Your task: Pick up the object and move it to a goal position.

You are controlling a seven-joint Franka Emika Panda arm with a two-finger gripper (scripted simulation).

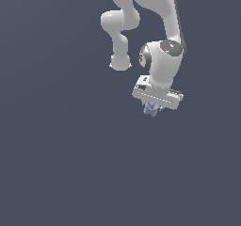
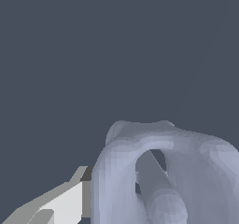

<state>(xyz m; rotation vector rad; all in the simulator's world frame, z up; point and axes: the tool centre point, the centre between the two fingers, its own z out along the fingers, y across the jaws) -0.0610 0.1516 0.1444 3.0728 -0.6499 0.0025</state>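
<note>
Object (image 1: 151, 108) just under hand (image 1: 153, 111)

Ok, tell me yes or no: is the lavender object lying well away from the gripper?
No: in the exterior view the object sits right at the gripper, between its fingers.

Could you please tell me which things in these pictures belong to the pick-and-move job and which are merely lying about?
Belongs to the job:
- the pale blue-lavender lumpy object, sitting right under the arm's hand
- the gripper, with one light grey finger beside the object in the wrist view

Lying about:
- nothing else shows; only a plain dark grey background
</note>
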